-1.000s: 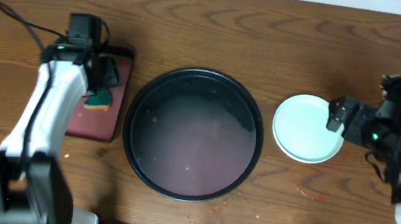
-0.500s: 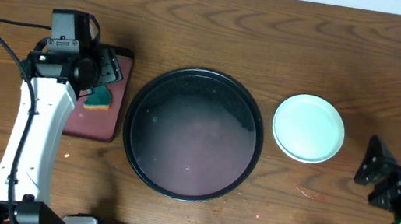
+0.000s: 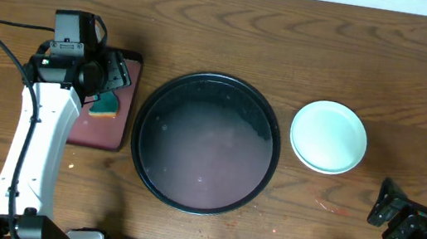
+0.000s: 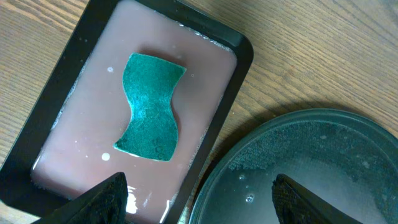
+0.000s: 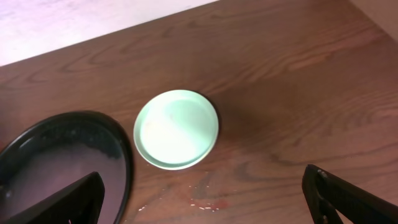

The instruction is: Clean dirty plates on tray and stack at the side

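The black tray (image 3: 206,144) lies mid-table with a wet film and no plates on it; it also shows in the left wrist view (image 4: 311,168) and the right wrist view (image 5: 62,162). The plates (image 3: 328,136) sit stacked on the table right of the tray, a pale mint-green one on top (image 5: 177,129); those beneath are mostly hidden and no yellow shows. My right gripper (image 3: 385,212) (image 5: 205,208) is open and empty, near the front right, apart from the stack. My left gripper (image 3: 112,76) (image 4: 202,202) is open and empty above the red tray's edge.
A dark red rectangular tray (image 3: 112,126) (image 4: 74,93) left of the black tray holds pinkish liquid and a green sponge (image 4: 149,106) (image 3: 105,105). Small red smears and droplets (image 3: 335,208) (image 5: 211,202) mark the wood in front of the plate stack.
My right gripper has drawn away from the plate stack toward the front right corner. My left arm has risen a little over the last second.
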